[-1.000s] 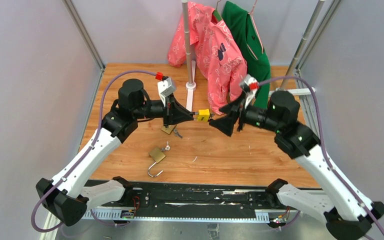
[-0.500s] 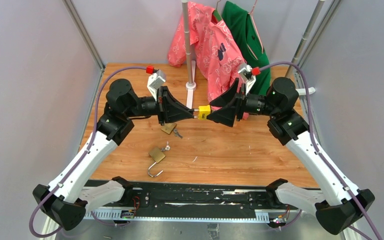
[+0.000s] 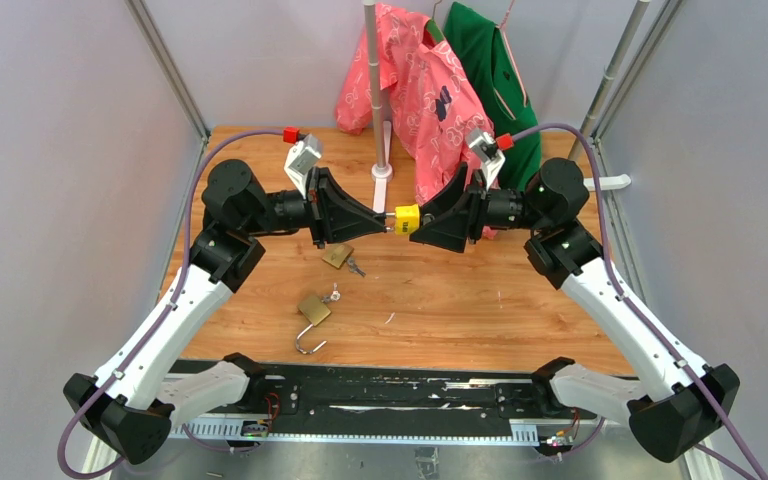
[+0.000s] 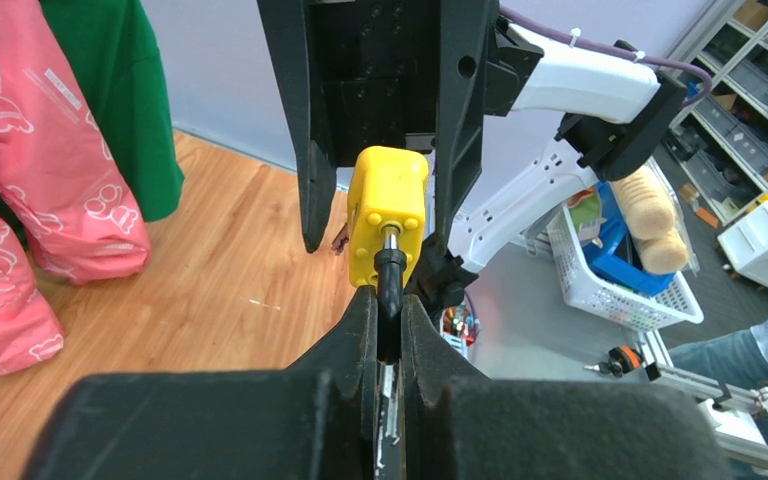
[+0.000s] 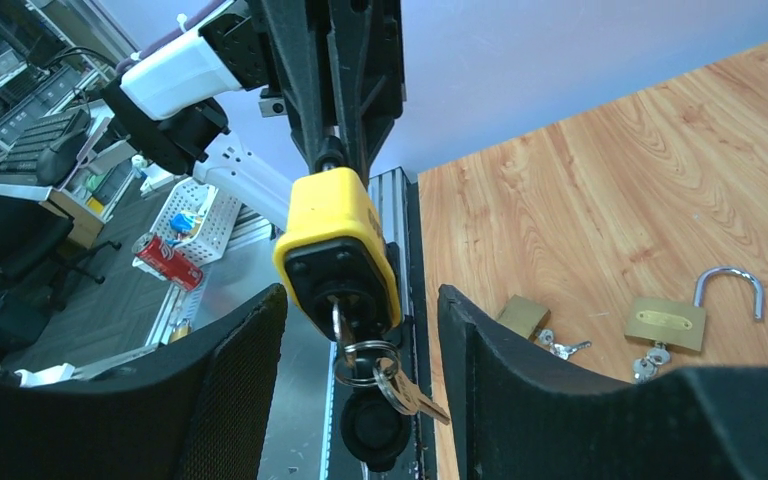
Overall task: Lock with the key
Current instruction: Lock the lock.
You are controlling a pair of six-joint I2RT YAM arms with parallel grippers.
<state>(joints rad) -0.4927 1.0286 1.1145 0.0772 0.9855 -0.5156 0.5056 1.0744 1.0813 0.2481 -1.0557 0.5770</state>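
**A:** The yellow padlock [image 3: 407, 218] is up in the air over the middle of the table [image 3: 520, 310]. The left gripper [image 3: 388, 225] reaches in from nine o'clock, clamped tight on the black shackle [image 4: 390, 275].

**B:** And from three o'clock comes the right gripper [image 3: 422, 225], jaws spread, one either side of the lock body. Its wrist camera shows a gap on both sides, so it grips nothing.

**A:** That same view looks at the lock's end face. A key [image 5: 338, 325] sits in the keyhole, with a ring of spare keys [image 5: 390, 385] dangling from it.

**B:** Down on the wood at seven o'clock from the yellow one lies a small brass padlock [image 3: 337, 256]. Further along that line is the open brass padlock [image 3: 313, 308], hoop swung out.

**A:** At twelve o'clock hang a pink shirt [image 3: 420, 100] and a green garment [image 3: 495, 80].
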